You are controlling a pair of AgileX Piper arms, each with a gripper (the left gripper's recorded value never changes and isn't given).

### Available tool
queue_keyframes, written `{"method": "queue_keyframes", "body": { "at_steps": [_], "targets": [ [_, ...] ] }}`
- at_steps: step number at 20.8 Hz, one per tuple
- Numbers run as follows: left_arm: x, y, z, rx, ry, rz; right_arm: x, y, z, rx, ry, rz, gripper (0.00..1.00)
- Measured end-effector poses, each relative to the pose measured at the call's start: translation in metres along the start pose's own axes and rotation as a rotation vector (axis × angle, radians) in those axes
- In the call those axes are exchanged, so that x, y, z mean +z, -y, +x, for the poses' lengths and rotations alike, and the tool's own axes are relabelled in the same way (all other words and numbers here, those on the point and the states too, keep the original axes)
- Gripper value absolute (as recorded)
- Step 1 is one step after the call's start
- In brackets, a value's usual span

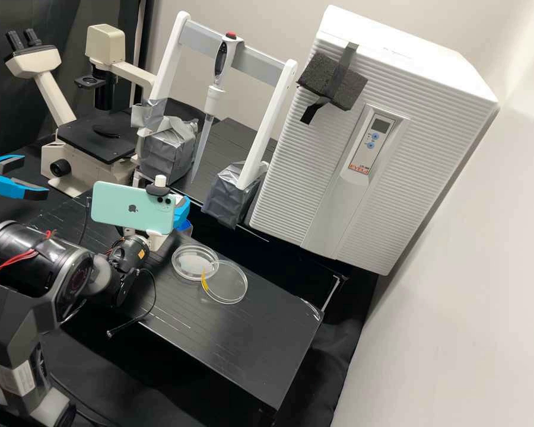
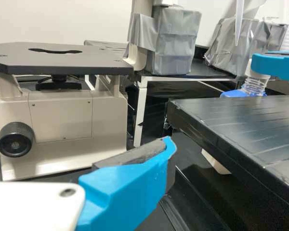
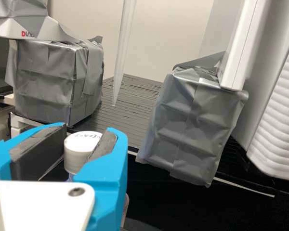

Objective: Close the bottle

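The white cap (image 3: 82, 149) of the bottle (image 2: 254, 87) is grasped between the two pads of the right end effector (image 3: 84, 132). The bottle is positioned upright at the far edge of the raised black table (image 2: 241, 125), near the tape-wrapped foot (image 3: 190, 127) of the pipette stand; its base is hidden. The left end effector (image 1: 10, 175) is released, with its fingers spread. It is located low beside the microscope (image 2: 62, 110), well apart from the bottle. Two clear Petri dishes (image 1: 226, 283) are laid touching each other on the table.
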Motion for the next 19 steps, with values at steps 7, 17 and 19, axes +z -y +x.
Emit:
{"method": "queue_keyframes", "body": {
  "at_steps": [7, 17, 19],
  "targets": [
    [0.0, -0.001, 0.0007, 0.003, 0.001, 0.002, 0.002, 0.003, -0.004, 0.006, -0.005, 0.001, 0.0],
    [0.002, -0.001, 0.0027, 0.002, 0.015, 0.006, -0.005, 0.01, -0.011, 0.0, -0.025, 0.021, 0.0],
    [0.002, -0.001, 0.0027, 0.002, 0.015, 0.006, -0.007, 0.013, -0.012, -0.008, -0.032, 0.021, 0.0]
  ]
}}
